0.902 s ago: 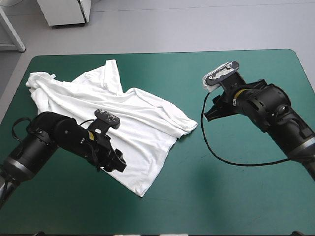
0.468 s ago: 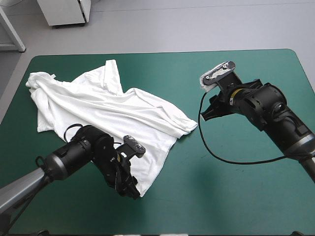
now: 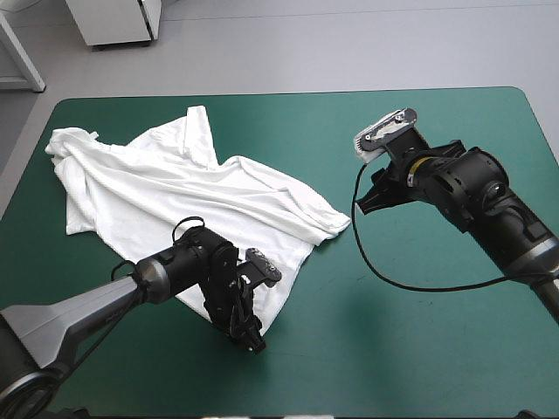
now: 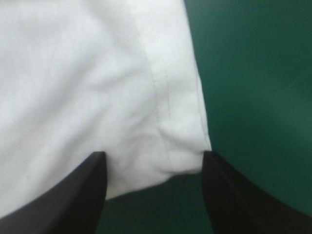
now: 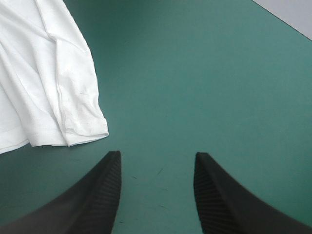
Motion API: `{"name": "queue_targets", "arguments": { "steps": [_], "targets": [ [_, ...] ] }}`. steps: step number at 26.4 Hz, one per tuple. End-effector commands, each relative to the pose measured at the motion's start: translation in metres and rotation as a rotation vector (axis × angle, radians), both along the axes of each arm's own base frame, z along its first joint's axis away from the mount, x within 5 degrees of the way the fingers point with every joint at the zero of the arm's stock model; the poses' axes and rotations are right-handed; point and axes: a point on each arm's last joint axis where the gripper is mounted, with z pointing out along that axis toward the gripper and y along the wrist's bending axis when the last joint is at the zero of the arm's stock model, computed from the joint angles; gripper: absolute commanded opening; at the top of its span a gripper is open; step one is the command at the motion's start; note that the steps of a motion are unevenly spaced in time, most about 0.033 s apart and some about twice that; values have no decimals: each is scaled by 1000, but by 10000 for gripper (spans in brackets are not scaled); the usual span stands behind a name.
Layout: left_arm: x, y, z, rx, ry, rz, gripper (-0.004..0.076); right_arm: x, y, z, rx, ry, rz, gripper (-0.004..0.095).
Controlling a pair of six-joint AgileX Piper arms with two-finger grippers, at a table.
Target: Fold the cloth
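The white shirt (image 3: 175,192) is lying spread but rumpled on the left half of the teal-green counter (image 3: 410,349), with long creases running slantwise across it. One part is pointing toward the far edge, and another is sitting bunched near the far left corner. One corner is reaching toward the counter's middle, and a narrower corner is tapering toward the near edge.

The left arm (image 3: 166,275) is stretching low across the counter from the near left, its wrist bent down over that near corner of the shirt. In the left wrist view the left jaws are standing released, well apart, with the shirt's (image 4: 73,73) stitched hem corner lying between them and bare counter (image 4: 253,73) showing beside it. Whether they are touching the cloth cannot be told.

The right arm (image 3: 463,188) is hanging over the counter's right half, apart from the shirt and pointing toward its middle corner. The right jaws are also standing released, gripping nothing, with only bare counter (image 5: 195,73) between them. The shirt's (image 5: 29,73) hemmed corner is lying just ahead and off to one side.
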Motion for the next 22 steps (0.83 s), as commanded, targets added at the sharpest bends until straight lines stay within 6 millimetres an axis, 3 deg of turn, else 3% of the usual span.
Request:
{"name": "queue_targets", "arguments": {
  "steps": [1,5,9,11,17,19,22],
  "targets": [
    [0,-9,11,-90,-26,5,421,-2,-5,21,8,-121,9,447],
    [2,-13,9,-117,-28,24,374,0,-4,20,7,-118,5,447],
    [3,-14,1,-98,-7,26,159,10,1,8,0,-73,-2,447],
    [2,-13,-5,-85,9,20,92,16,5,0,-9,-47,-2,447],
    [-4,-8,-25,-38,67,-14,37,36,19,-27,-13,34,6,447],
    [-6,-8,-20,-52,63,-13,-11,45,26,-44,-7,92,6,447],
    [-10,-5,-5,-90,40,-11,-9,57,37,-70,-15,181,27,447]
  ]
}}
